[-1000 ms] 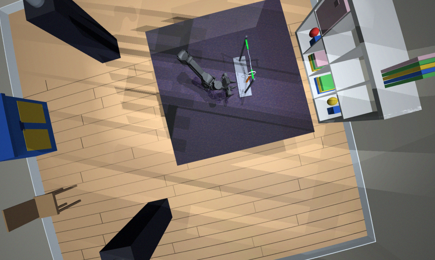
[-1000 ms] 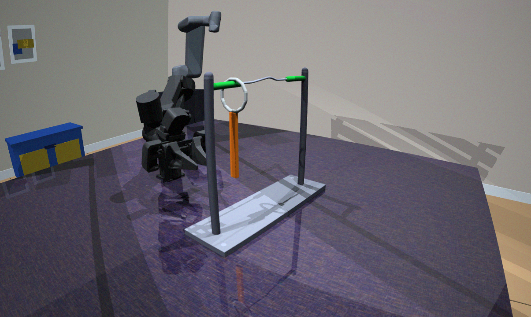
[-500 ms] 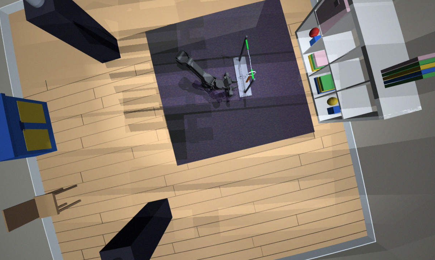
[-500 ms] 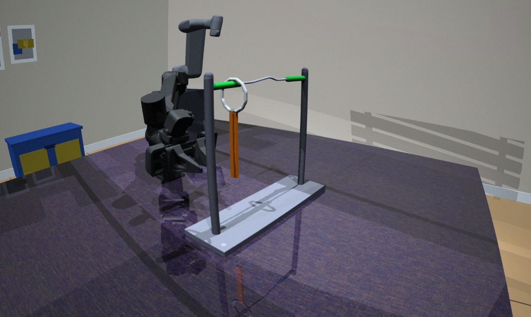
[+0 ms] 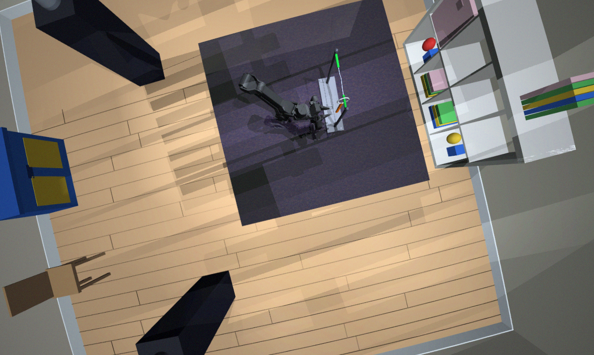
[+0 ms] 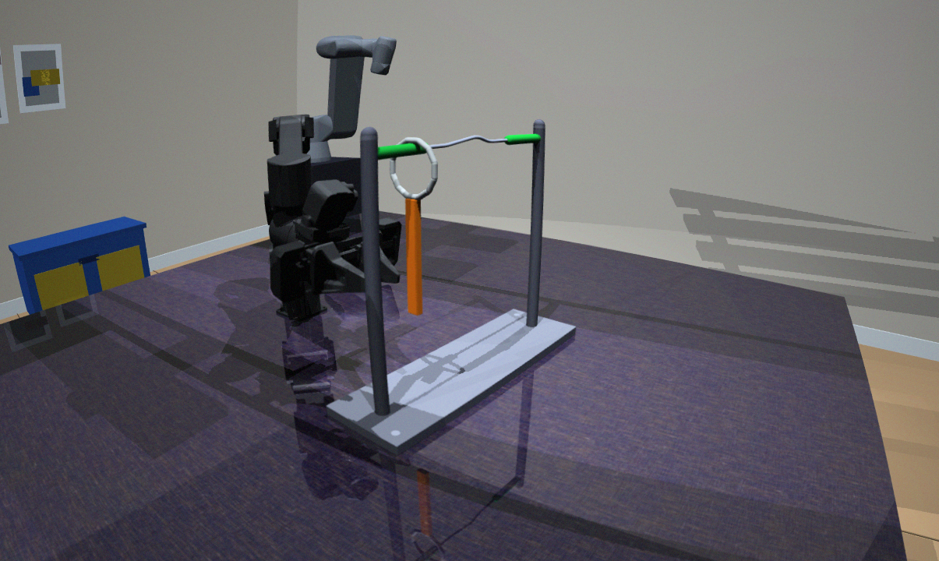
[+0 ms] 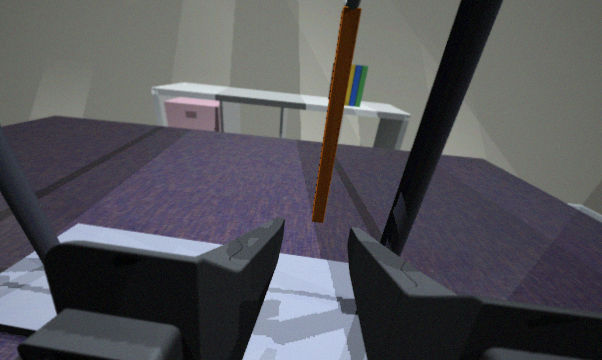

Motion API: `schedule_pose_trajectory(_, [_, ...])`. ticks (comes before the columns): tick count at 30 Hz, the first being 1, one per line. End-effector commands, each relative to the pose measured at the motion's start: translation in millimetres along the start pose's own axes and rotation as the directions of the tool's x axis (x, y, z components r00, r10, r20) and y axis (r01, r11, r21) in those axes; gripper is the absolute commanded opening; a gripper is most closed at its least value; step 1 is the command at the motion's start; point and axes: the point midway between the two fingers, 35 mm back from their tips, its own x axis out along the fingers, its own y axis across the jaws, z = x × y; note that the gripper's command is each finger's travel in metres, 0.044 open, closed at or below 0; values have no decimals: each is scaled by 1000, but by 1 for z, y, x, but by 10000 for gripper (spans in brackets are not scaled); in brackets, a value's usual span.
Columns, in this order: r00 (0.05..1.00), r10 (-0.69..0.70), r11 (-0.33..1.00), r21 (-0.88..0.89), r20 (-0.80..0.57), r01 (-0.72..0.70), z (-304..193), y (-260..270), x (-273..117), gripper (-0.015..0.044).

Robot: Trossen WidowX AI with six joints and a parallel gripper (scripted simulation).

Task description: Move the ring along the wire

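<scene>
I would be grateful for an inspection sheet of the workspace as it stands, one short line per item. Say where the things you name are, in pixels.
Surface: dark purple top [image 5: 334, 176] [image 6: 633, 432] [image 7: 221, 165], with shadows and reflections.
Ring: white [image 5: 342, 97] [image 6: 435, 171], hanging on the green part by the nearer post [image 6: 373, 279] in the exterior view.
Handle: orange [image 5: 338, 107] [image 6: 414, 258] [image 7: 331, 120], hanging down from the ring.
Base: pale plate [image 5: 328, 92] [image 6: 458, 397] [image 7: 301, 272] carrying both posts.
Clutter: nothing seen.
Gripper: open, nothing between its fingers, short of the handle.
Cables: nothing seen, apart from the job's wire [image 5: 341, 81] [image 6: 475, 137].
Surroundings: white shelves [image 5: 528, 88] [image 7: 281, 96], blue cabinet [image 5: 1, 172] [image 6: 82, 237], chair [image 5: 62, 281].
</scene>
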Motion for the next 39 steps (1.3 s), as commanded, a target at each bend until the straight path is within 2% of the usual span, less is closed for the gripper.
schedule_pose_trajectory(1, [1000,-4,1000,4,2,4,2,-1,5,160])
schedule_pose_trajectory(39, [1000,-4,1000,4,6,4,3,-3,60,160])
